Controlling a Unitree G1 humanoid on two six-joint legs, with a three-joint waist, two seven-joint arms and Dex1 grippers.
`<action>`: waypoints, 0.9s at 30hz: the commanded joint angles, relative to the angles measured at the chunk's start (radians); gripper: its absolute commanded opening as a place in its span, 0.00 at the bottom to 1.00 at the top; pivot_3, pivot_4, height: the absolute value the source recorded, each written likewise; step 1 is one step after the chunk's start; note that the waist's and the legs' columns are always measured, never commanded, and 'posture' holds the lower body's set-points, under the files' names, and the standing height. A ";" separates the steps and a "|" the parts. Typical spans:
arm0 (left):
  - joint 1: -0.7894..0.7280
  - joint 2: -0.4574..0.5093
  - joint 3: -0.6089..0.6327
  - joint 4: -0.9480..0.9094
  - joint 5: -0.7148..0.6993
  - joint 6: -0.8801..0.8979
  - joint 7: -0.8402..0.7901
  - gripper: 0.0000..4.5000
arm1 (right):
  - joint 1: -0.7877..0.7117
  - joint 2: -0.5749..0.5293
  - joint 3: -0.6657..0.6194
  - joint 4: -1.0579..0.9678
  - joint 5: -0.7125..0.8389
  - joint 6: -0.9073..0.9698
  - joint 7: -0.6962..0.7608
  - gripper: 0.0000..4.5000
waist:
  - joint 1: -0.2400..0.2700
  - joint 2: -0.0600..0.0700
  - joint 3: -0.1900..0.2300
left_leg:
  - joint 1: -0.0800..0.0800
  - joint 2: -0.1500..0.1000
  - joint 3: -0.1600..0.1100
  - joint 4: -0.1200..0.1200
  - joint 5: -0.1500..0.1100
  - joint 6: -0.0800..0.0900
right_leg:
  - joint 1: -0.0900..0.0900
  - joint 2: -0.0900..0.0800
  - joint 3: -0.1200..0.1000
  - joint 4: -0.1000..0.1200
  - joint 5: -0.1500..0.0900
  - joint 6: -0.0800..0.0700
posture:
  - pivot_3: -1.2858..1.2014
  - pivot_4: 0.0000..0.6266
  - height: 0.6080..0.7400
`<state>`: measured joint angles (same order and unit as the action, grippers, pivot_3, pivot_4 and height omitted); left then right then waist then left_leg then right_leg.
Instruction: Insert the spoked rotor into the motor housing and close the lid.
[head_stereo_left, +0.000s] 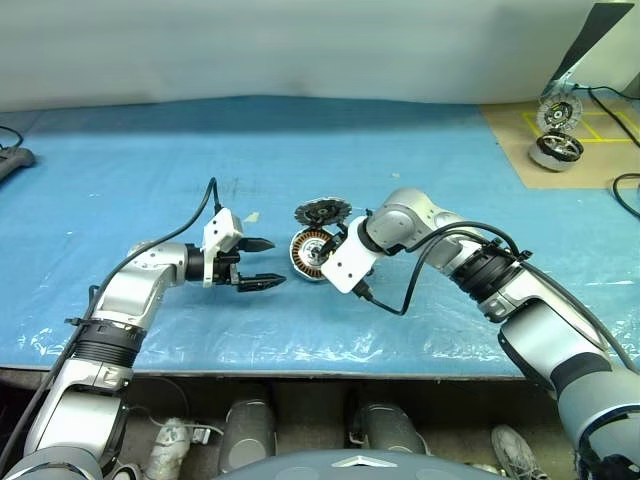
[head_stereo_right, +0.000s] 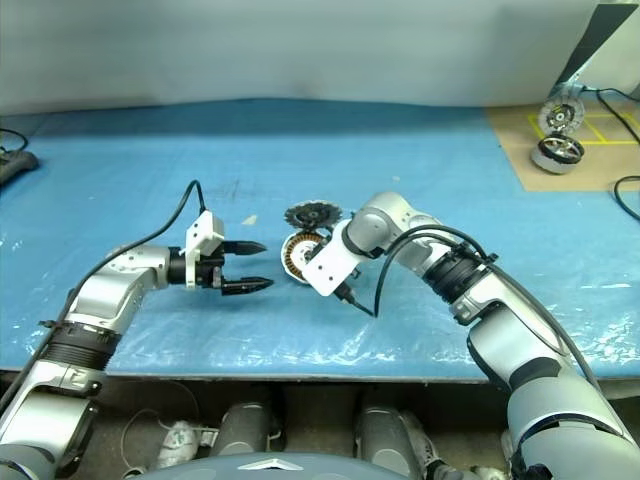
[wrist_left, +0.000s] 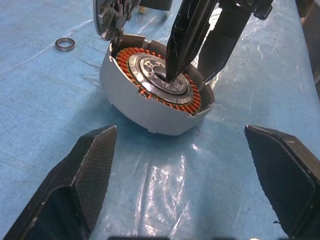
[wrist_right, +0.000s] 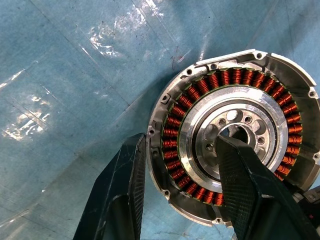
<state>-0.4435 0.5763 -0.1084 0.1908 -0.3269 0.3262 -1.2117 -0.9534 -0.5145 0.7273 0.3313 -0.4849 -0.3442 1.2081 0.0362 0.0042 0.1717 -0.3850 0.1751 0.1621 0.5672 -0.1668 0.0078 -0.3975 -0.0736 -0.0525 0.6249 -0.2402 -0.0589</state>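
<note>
Motor housing (wrist_right: 235, 135): no legible markings.

Readable text: nothing is showing anywhere that can be read.
Motor housing (wrist_right: 235, 135): it is carrying no legible label, brand or number.
Blue table cover (head_stereo_left: 150, 170): it is bearing no writing or signs.
</note>
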 joint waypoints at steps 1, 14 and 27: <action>0.002 0.007 0.010 -0.031 -0.004 0.001 0.005 0.98 | 0.001 0.034 -0.016 0.000 0.017 0.017 0.022 0.42 | 0.000 0.000 0.000 | 0.000 0.000 0.000 0.000 0.000 0.000 | 0.000 0.000 0.000 0.000 0.000 0.000 | 0.52 0.24 1.00; -0.025 -0.006 -0.006 -0.003 -0.001 -0.006 -0.004 0.98 | 0.025 0.014 -0.144 -0.174 0.189 0.206 0.172 0.83 | 0.008 -0.001 0.000 | -0.006 0.000 0.000 0.000 0.000 0.001 | -0.005 0.000 0.000 -0.001 0.000 0.000 | 0.52 0.24 1.00; 0.008 -0.013 -0.026 -0.087 0.014 -0.049 -0.003 0.98 | 0.284 -0.081 -0.553 -0.523 0.497 0.793 0.004 0.83 | 0.023 -0.001 0.001 | -0.005 0.000 0.000 0.000 0.000 0.001 | -0.004 0.000 0.000 -0.002 0.000 0.000 | 0.52 0.24 1.00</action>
<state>-0.4401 0.5596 -0.1290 0.1588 -0.3153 0.2959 -1.2173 -0.6697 -0.6108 0.2504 -0.1653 -0.0246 0.3873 1.2898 0.0592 0.0033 0.1725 -0.3899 0.1751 0.1625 0.5668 -0.1667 0.0084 -0.4016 -0.0737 -0.0527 0.6233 -0.2401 -0.0590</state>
